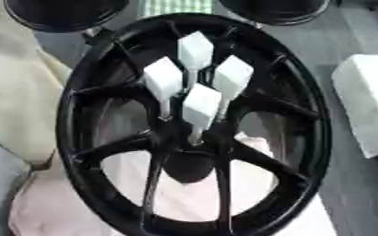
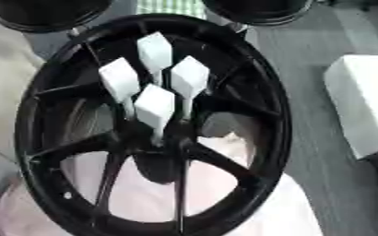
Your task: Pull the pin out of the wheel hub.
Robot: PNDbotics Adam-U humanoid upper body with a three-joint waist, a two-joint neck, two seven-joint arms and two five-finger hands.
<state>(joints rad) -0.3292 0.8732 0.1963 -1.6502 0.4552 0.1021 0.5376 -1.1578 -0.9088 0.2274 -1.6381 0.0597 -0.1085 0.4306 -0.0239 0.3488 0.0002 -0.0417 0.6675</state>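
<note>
Neither of the robot's hands shows in either view, so I cannot tell whether their fingers are apart or together, nor how the arms are posed; with no hand to start from, I can only place things against the hub where a hand would have to arrive.

The black wheel hub (image 1: 194,124) lies face up, filling most of the scene, resting on pale pinkish cloth (image 1: 184,193); four pins stand in a tight cluster around its centre, each a thin shaft topped by a white blocky head: a far pin (image 1: 195,50), a left pin (image 1: 163,80), a right pin (image 1: 232,76) and a near pin (image 1: 201,105).

I judge the pins light and rigid, the heads plastic-like and perhaps a little slick; the faceted head is the natural place to pinch, from its sides, pulling straight up along the shaft. The heads sit close together, so fingers may brush a neighbour; the hub looks heavy enough to stay put.

A white box (image 1: 368,101) sits well off to the right.
</note>
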